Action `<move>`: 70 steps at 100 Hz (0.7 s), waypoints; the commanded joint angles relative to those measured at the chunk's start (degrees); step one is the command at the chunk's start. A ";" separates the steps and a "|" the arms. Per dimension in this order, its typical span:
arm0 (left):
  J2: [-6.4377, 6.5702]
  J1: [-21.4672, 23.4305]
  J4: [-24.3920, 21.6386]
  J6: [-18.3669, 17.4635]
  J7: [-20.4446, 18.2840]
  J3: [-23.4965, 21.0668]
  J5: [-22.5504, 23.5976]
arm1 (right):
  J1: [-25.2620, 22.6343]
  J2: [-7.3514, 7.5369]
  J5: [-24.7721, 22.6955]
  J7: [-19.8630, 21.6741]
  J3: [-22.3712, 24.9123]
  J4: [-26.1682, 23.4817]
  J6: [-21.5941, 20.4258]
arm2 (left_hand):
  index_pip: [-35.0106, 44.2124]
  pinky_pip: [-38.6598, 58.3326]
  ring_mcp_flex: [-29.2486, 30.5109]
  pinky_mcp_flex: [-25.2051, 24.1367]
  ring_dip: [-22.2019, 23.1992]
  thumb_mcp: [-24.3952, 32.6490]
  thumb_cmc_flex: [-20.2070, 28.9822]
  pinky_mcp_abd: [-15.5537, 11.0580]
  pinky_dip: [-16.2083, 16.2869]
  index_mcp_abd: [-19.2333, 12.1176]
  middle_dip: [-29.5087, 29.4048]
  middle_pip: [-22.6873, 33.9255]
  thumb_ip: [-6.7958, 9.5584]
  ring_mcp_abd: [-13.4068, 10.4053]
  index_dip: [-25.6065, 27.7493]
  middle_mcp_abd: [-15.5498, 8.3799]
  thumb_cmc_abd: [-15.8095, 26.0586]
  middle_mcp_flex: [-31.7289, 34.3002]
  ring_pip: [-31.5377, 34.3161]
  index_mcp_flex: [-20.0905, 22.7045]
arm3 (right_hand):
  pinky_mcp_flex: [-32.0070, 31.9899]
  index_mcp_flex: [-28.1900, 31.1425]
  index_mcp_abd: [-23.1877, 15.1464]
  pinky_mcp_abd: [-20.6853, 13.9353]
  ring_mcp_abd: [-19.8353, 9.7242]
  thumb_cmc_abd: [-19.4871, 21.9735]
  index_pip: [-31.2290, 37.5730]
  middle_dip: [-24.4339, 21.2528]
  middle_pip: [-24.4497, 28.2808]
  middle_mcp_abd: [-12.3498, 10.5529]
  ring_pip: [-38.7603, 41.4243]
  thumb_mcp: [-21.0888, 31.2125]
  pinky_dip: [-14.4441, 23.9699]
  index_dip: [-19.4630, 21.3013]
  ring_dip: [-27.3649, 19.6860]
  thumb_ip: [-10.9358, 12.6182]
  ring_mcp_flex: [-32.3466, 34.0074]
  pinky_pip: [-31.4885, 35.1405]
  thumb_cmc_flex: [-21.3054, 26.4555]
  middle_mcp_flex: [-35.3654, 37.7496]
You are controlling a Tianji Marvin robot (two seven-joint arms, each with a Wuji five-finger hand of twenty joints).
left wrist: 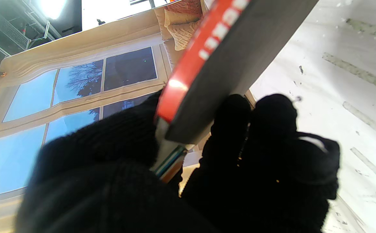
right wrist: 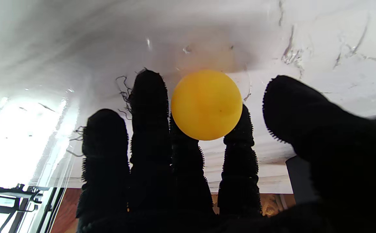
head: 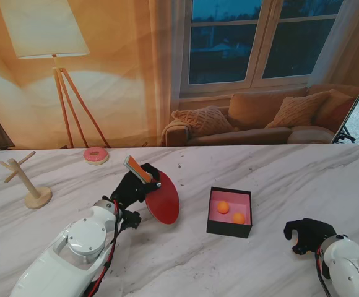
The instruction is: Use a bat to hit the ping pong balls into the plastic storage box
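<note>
Currently, red round paddle bat (head: 164, 202) is being gripped by left hand (head: 133, 185) | yellow ping pong ball (right wrist: 206, 105) is being cradled on right hand (head: 308, 234) fingers (right wrist: 149, 106) | black square plastic storage box (head: 229, 213) is lying between both hands.

We see a red bat (head: 164, 204) tilted on edge, two orange balls (head: 221, 207) inside the black box (head: 229, 230), and a yellow ball (right wrist: 206, 104).

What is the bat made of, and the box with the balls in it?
The bat seems to be wood with a smooth red rubber face; layered edges show at its handle. The box, going by its thin, matte black walls and pink inside, could be plastic or card.
</note>
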 commanded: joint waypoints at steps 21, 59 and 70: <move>-0.09 -0.03 -0.22 0.02 -0.84 0.08 -0.08 | 0.88 0.03 -1.08 -0.59 -1.18 3.49 0.32 | 2.81 1.84 -0.73 0.59 0.56 4.52 0.40 -3.24 0.80 1.36 0.76 0.75 -1.36 8.61 0.98 -6.84 -1.05 1.00 1.83 1.71 | 3.50 0.63 1.04 0.00 0.05 -1.81 1.36 0.21 2.49 -0.70 -3.70 4.61 -2.53 0.67 -3.01 1.60 5.84 0.28 4.82 3.05; -0.12 -0.07 -0.26 0.21 -0.79 0.15 -0.16 | 1.50 -0.01 -0.47 -1.73 -1.35 4.73 0.17 | 2.81 1.84 -0.79 0.59 0.57 4.60 0.43 -3.24 0.80 1.39 0.76 0.78 -1.42 8.63 0.97 -6.83 -1.08 1.05 1.82 1.75 | 7.75 7.76 3.28 -1.15 0.61 -2.94 7.55 2.25 3.92 -0.45 -1.95 5.21 -6.65 -1.18 -7.67 -4.31 10.90 -0.17 13.45 8.76; -0.13 -0.06 -0.33 0.33 -0.76 0.17 -0.15 | 1.89 -0.13 -0.42 -3.73 -1.51 5.69 -0.23 | 2.81 1.84 -0.73 0.59 0.57 4.64 0.46 -3.24 0.80 1.41 0.77 0.78 -1.42 8.57 0.98 -6.78 -1.12 1.06 1.86 1.74 | 10.13 12.02 4.15 -1.60 -0.02 -4.12 12.41 2.52 4.51 0.34 0.31 5.14 -7.10 -4.51 -7.85 -5.31 13.24 -0.10 15.17 11.72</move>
